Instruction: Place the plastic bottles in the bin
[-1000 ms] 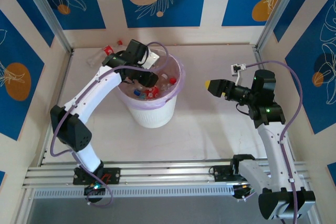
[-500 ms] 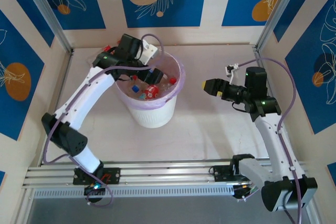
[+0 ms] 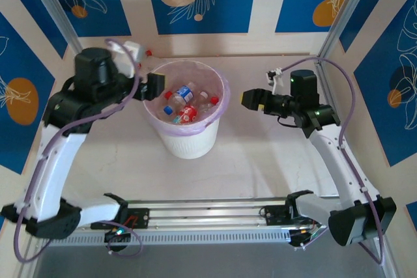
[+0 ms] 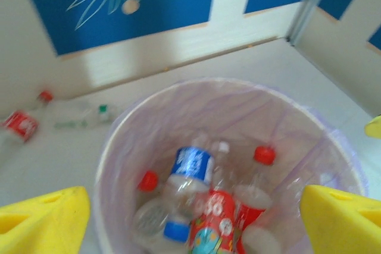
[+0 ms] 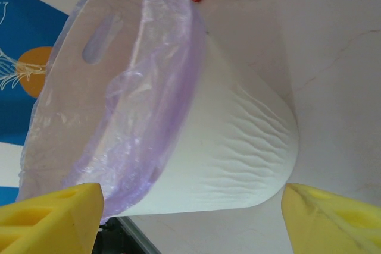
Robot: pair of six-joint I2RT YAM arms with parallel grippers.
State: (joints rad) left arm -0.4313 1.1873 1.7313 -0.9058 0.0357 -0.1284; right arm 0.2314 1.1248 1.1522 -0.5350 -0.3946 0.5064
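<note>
Blue wall panels with white leaf drawings and orange discs stand around a pale worktop (image 3: 260, 154), at whose near edge two white arms are bolted. One white ribbed plastic bin (image 3: 190, 142), lined with a translucent pinkish-purple bag (image 3: 224, 103) folded over its rim, stands left of the middle. Inside it lie small clear plastic bottles (image 4: 214, 212) in a heap; at least five can be made out, among them one with a blue label (image 4: 191, 166), two with red labels, two red caps and one blue cap, though the blur forbids a surer count. Two more bottles lie on the worktop beyond the bin's far left side, close together: a red-labelled bottle (image 4: 19, 125) and a clear green-capped bottle (image 4: 83, 117). The left gripper (image 3: 154, 88) hangs at the bin's left rim, above it and facing across the opening; its yellow fingers (image 4: 44, 218) stand wide apart with nothing between them, and the heap of bottles lies below. The right gripper (image 3: 249, 99) is to the right of the bin, clearly apart from it and pointing at its ribbed wall; its yellow fingers (image 5: 50, 215) are likewise spread and hold nothing.
</note>
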